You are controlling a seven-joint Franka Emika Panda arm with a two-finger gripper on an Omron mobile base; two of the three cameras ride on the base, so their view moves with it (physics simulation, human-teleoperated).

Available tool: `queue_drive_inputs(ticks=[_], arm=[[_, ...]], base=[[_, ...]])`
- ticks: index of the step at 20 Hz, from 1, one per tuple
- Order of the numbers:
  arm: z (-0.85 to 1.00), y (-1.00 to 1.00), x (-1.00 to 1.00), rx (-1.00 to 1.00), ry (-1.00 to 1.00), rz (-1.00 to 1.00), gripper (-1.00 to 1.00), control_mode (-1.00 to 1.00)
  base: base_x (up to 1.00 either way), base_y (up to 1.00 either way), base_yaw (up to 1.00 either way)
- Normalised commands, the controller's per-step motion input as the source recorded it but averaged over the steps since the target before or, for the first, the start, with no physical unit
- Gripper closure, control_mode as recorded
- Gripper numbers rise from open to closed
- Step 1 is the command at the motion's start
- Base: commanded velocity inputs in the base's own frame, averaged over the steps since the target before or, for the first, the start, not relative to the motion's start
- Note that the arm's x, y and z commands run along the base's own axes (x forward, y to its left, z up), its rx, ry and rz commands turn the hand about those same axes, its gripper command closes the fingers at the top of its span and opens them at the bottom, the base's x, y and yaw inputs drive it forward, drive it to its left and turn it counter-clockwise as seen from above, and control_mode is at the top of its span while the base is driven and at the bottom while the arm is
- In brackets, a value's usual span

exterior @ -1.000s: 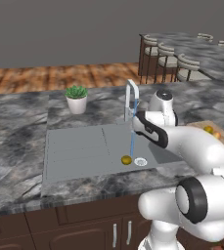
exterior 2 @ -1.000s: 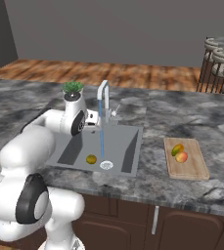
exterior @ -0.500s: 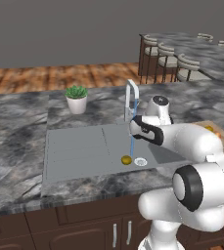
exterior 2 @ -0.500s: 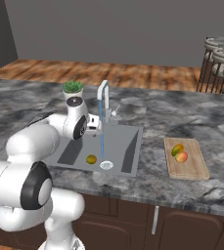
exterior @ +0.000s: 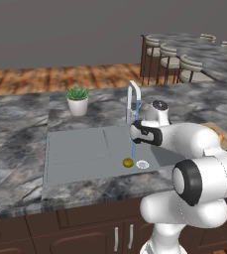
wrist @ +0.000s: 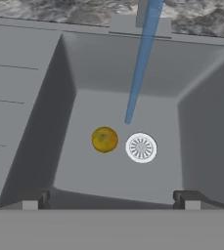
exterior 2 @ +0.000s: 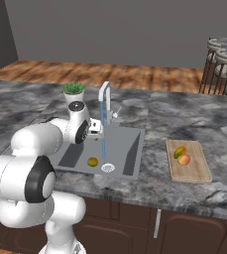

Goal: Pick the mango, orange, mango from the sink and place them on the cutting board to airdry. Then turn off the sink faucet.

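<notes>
An olive-yellow mango (wrist: 104, 139) lies on the floor of the sink (wrist: 45, 122) basin, just left of the white drain (wrist: 141, 147). It also shows as mango (exterior: 128, 162) and mango (exterior 2: 92, 161). My gripper (wrist: 111, 200) hangs open and empty above the basin's near side, seen as gripper (exterior: 134, 134) and gripper (exterior 2: 99, 131). A blue stream runs from the sink faucet (exterior 2: 104, 94), also faucet (exterior: 132, 96), landing beside the mango. The cutting board (exterior 2: 192, 171) on the counter to the right carries a green-and-orange mango (exterior 2: 179, 152) and the orange (exterior 2: 184, 159).
The ribbed drainboard (exterior: 75, 149) takes up the sink's left half. A potted plant (exterior: 78, 100) stands behind it on the marble counter. Bar stools (exterior: 179, 62) line a far counter at the back right.
The hand has shifted slightly toward the basin's middle and a little lower, near the water stream. The jaws stayed open; the mango in the sink has not moved.
</notes>
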Motion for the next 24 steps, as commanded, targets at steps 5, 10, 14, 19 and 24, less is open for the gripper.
queue_drive_inputs(ticks=[5,10,14,19,24], arm=[[-0.12,0.01,0.11,0.01,0.00,0.00,-1.00,-1.00],[-0.18,0.00,0.10,0.00,0.00,0.00,-1.00,-1.00],[-0.29,0.00,0.08,0.00,0.01,0.00,-1.00,-1.00],[-0.36,0.00,0.11,0.00,0.02,0.00,-1.00,-1.00],[-0.28,0.00,0.10,0.01,0.00,0.00,-1.00,-1.00]], base=[[0.00,0.00,0.00],[0.00,0.00,0.00],[0.00,0.00,0.00],[0.00,0.00,0.00],[0.00,0.00,0.00]])
